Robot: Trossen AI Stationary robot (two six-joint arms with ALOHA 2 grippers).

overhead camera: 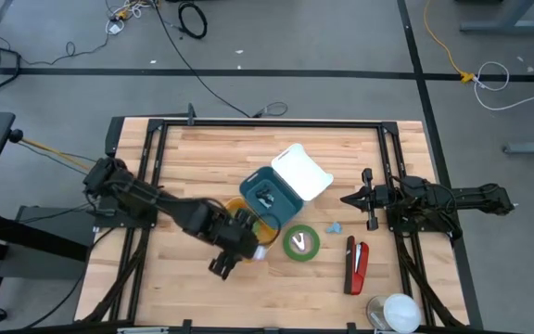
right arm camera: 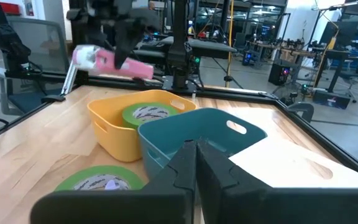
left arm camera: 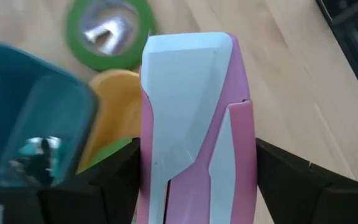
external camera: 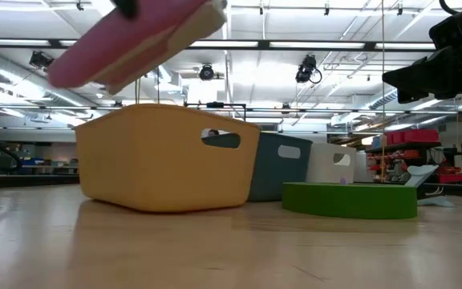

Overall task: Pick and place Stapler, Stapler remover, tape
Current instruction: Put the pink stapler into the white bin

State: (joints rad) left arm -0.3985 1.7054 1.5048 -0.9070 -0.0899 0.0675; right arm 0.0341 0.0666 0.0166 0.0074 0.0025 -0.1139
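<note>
- Stapler (left arm camera: pixel 194 124), the pink one, is clamped in the left gripper (left arm camera: pixel 194 180), held in the air just beside the yellow bin (external camera: pixel 167 156), not dropped yet.
- One green tape roll (right arm camera: pixel 151 114) already sits in that bin; another tape roll (overhead camera: pixel 301 242) and a red stapler (overhead camera: pixel 357 264) wait on the table (overhead camera: pixel 202 158).
- Right gripper (right arm camera: pixel 196 168) is pinched shut on nothing, parked at the right.
- No readable labels anywhere.

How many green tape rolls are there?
2. One green tape roll lies flat on the table beside the yellow bin. Another green tape roll sits inside that yellow bin. More could be hidden inside the bins.
</note>
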